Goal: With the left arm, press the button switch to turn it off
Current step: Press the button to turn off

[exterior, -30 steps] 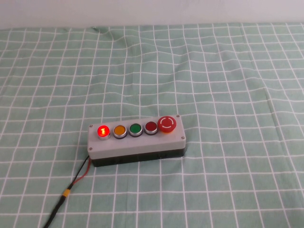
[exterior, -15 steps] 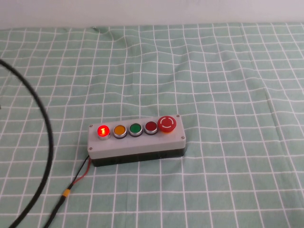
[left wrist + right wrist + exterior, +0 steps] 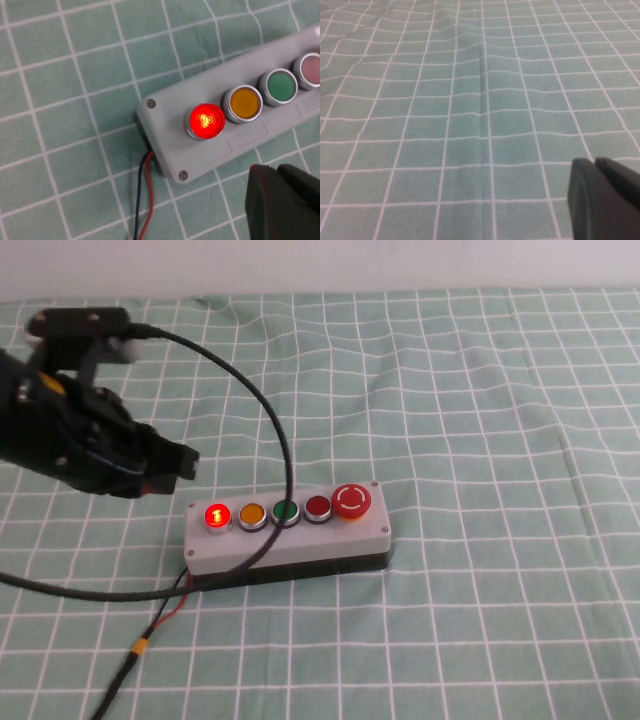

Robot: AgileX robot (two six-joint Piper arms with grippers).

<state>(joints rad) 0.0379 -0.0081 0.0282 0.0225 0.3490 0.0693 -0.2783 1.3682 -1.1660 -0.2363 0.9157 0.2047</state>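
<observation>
The button switch [image 3: 215, 516] glows bright red with a white "I" at the left end of the grey five-button box [image 3: 290, 545]. In the left wrist view the button switch [image 3: 206, 121] shows lit on the box [image 3: 172, 142]. My left arm [image 3: 80, 435] reaches in from the left. The left gripper [image 3: 183, 463] is shut and empty, hovering just left of and behind the lit button, not touching it. It shows in its wrist view [image 3: 275, 172] beside the box's edge. My right gripper [image 3: 594, 165] is shut and empty over bare cloth, outside the high view.
Orange [image 3: 251, 515], green [image 3: 285, 511] and dark red [image 3: 318, 507] buttons and a large red mushroom button [image 3: 351, 501] fill the box. The arm's black cable [image 3: 270, 420] loops over the box. Red and black wires [image 3: 165, 615] leave its left end. Green checked cloth [image 3: 480, 400] covers the table.
My left arm has come into the high view from the left and now hovers near the box's left end. Its cable has swung across the box. The button stays lit.
</observation>
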